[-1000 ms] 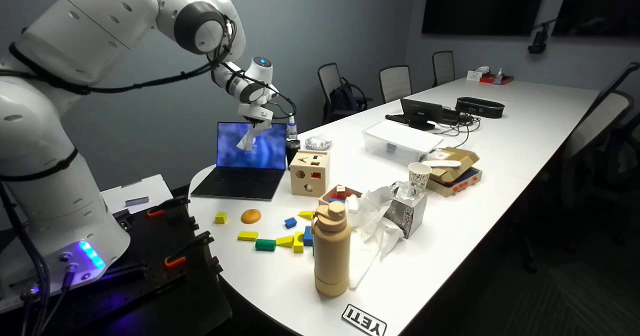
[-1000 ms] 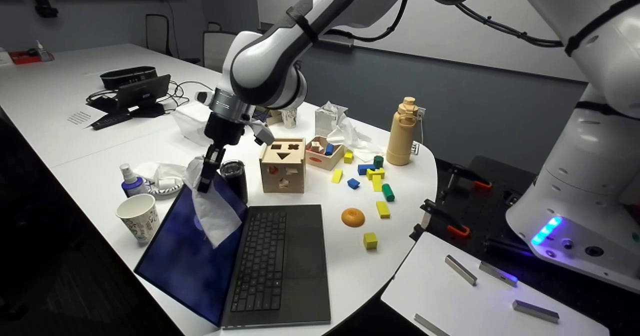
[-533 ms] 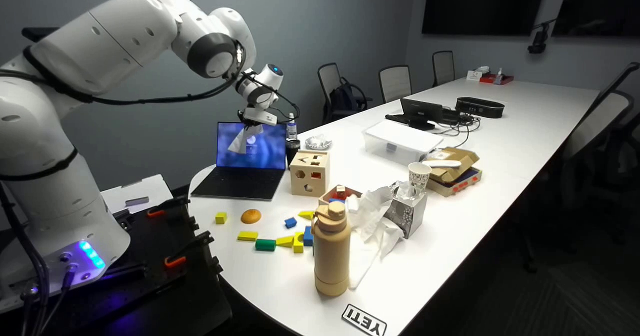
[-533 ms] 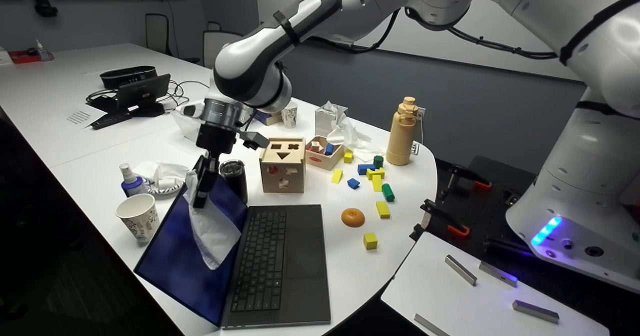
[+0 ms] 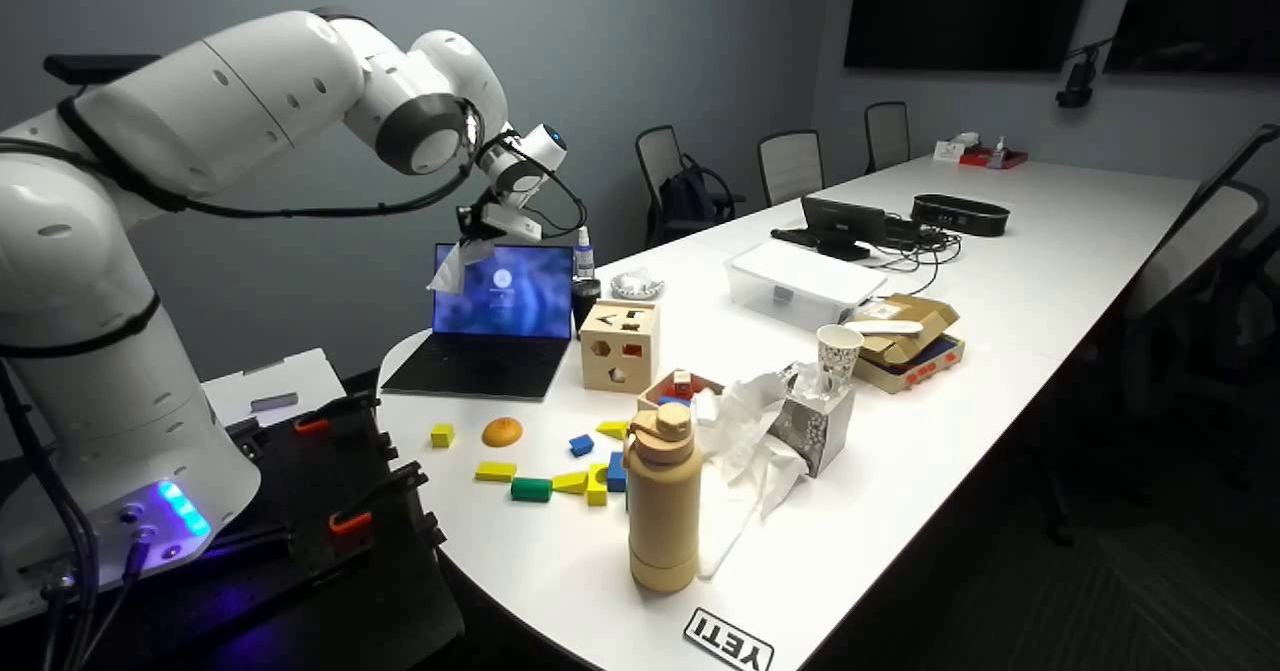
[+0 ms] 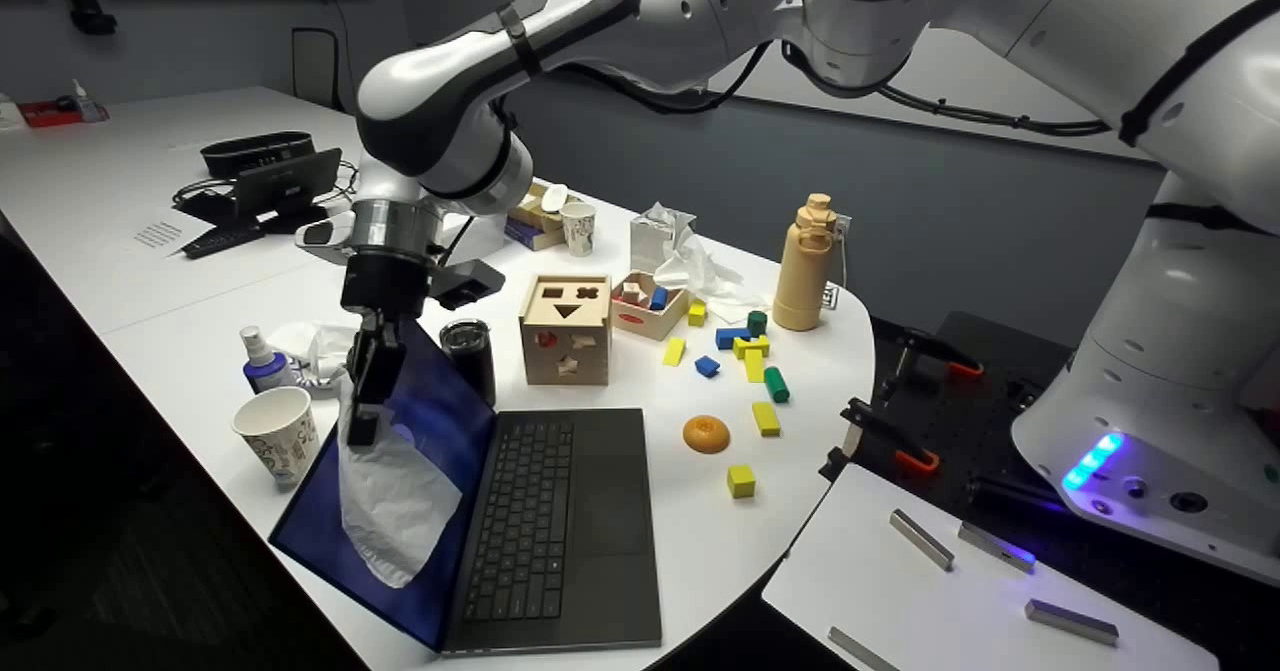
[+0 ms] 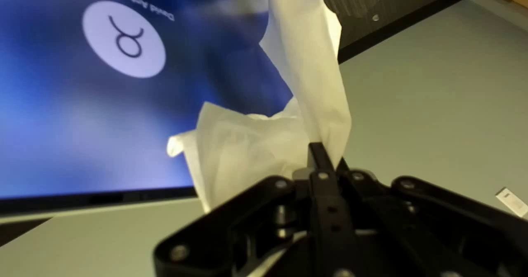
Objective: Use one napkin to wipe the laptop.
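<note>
At seven o'clock in an exterior view, the laptop (image 6: pixel 530 521) stands open on the surface (image 6: pixel 700 551). The end effector (image 7: pixel 331 157) is narrow, pinching the napkin (image 7: pixel 247 153) so that most of the paper dangles loose from it. Read as a dial in an exterior view, the screen (image 5: pixel 520 296) has the napkin at ten o'clock and the end effector at eleven, over the top edge; whether paper and screen touch cannot be told. The step in hand looks like the wipe itself. To do it well, the end effector would best come low enough for the loose paper to lie flat, then sweep lightly from nine towards three o'clock, with only paper meeting the screen. Too firm a push could tip the screen back towards the paper cup (image 6: pixel 275 434) behind it, and thin paper may tear or fold away. Each sweep should also stop short of the black tumbler (image 5: pixel 585 306) near three o'clock.
</note>
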Controlling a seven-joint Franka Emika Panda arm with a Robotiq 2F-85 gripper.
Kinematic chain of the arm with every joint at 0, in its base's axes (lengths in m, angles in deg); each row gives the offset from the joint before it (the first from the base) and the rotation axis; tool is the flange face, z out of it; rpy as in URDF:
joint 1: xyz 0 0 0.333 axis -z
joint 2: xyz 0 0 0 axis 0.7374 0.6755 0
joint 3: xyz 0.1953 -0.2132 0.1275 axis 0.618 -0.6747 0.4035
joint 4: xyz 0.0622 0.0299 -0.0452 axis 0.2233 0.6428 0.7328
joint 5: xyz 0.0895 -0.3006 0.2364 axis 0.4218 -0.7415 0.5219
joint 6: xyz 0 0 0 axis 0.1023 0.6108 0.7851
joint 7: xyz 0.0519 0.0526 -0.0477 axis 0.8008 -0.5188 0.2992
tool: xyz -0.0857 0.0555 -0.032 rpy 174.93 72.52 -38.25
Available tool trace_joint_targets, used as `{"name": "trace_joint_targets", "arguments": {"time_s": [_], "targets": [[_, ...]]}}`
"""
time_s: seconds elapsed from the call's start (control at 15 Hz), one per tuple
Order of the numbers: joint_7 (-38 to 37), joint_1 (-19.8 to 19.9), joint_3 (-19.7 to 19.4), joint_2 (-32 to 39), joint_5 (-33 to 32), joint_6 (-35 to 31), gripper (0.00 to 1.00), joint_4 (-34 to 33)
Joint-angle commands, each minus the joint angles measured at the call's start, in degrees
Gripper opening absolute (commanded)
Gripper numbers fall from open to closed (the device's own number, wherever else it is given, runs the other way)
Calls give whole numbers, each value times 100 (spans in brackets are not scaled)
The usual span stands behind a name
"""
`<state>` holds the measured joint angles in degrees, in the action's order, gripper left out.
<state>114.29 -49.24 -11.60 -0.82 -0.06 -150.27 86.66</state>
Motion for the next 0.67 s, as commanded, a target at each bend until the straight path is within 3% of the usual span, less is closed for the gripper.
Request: {"name": "trace_joint_targets", "arguments": {"time_s": [0.0,0.13,0.6], "targets": [[12,-354,-232,146,401,618,0,-591],[-384,-316,-196,166,402,607,0,-555],[-1985,-330,-603,8,406,52,0,-318]]}}
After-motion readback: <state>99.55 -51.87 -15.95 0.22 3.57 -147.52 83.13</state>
